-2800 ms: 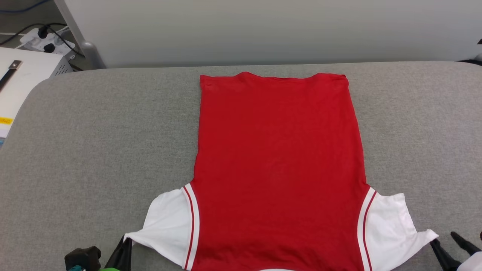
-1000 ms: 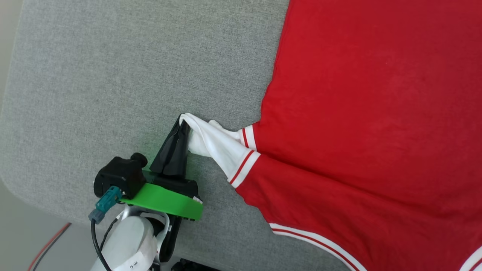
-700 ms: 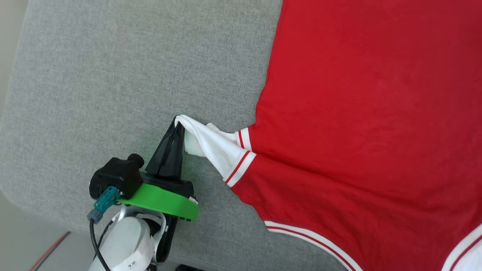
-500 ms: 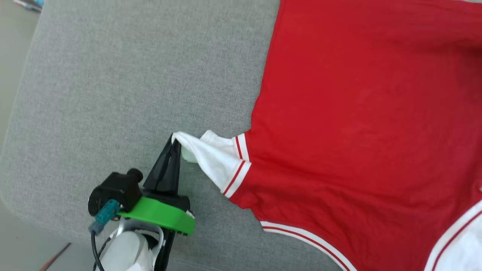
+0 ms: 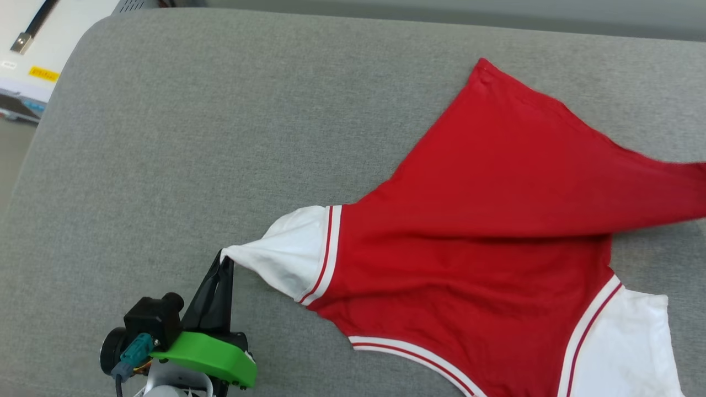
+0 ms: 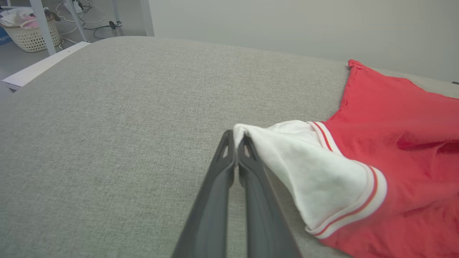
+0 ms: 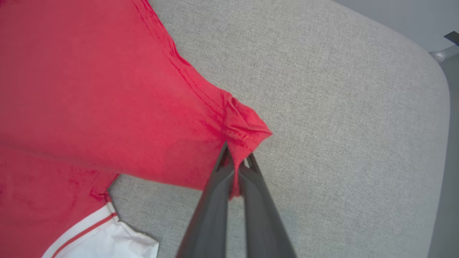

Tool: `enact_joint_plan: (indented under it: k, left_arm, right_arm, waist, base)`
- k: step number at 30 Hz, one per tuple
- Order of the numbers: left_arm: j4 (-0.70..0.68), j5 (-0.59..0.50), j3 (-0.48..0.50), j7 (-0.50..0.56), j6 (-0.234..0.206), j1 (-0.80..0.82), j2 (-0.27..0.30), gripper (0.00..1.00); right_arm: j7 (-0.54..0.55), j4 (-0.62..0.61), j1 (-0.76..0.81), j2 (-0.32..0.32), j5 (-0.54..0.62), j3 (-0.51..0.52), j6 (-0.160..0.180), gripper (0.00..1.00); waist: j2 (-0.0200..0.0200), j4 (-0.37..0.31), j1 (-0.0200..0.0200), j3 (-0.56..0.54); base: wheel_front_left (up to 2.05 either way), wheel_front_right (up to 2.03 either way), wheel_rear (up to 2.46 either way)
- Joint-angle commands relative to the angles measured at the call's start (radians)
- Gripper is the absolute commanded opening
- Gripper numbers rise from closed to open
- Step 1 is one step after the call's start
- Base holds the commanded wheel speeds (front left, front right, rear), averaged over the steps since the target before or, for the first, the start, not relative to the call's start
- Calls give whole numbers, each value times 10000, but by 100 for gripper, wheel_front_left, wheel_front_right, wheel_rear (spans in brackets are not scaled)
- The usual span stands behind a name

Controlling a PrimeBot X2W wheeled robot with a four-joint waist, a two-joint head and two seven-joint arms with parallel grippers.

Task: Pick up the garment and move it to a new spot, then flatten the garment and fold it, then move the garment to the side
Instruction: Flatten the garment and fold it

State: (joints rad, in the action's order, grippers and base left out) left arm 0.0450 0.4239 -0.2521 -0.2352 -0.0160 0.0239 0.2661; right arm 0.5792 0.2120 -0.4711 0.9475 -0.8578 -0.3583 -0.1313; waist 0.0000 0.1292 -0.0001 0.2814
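- The left gripper [image 6: 235,138], two long dark fingers, is pinching the tip of a white sleeve [image 6: 287,157]; the right gripper [image 7: 235,154] is clamping a red hem corner [image 7: 247,130].
- To fold cleanly, the left should hold the sleeve steady while the right moves the hem corner, keeping the cloth taut and avoiding dragging wrinkles.
- The red jersey garment [image 5: 469,220], plain side up with red-white striped trim, is lying skewed across the grey padded table [image 5: 165,138], right edge pulled taut.

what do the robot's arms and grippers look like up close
The left gripper has two long, dark, tapering fingers with small triangular cut-outs near the tips. They sit on a bright green plate, beside a black camera block with a teal plug. The right gripper has the same dark fingers.
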Motion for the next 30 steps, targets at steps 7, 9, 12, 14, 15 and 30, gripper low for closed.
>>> enact_joint_plan:
  k: [7, 9, 12, 14, 15, 30]
  left_arm:
    - [33, 146, 23, 122, -162, -412, 152, 0]
    - [41, 161, 14, 129, -186, -471, 158, 0]
    - [34, 173, 34, 123, -276, -562, 155, 0]
    - [23, 177, 27, 123, -305, -598, 156, 0]
    - [14, 174, 16, 129, -323, -618, 162, 0]
    - [-11, 161, -114, 158, -443, -533, 214, 0]
  right_arm:
    - [-408, -525, 2836, -137, -377, 1184, 6, 0]
    - [-492, -665, 3679, -368, -427, 1632, 6, 0]
    - [-515, -877, 4953, -861, -381, 2219, 6, 0]
    - [-481, -974, 5628, -1228, -299, 2484, 6, 0]
    - [-403, -983, 6096, -1516, -182, 2567, 6, 0]
    - [-549, -1477, 6570, -3136, 691, 3867, 6, 100]
  waist:
    - [0, -817, 1, -985]
    - [0, -836, 1, -1051]
    - [0, -866, 1, -1110]
    - [0, -870, 1, -1121]
    - [0, -873, 1, -1116]
    - [0, -941, 1, -1153]
  base:
    - [0, 0, 0]
    - [0, 0, 0]
    - [0, 0, 0]
    - [0, 0, 0]
    - [0, 0, 0]
    - [0, 0, 0]
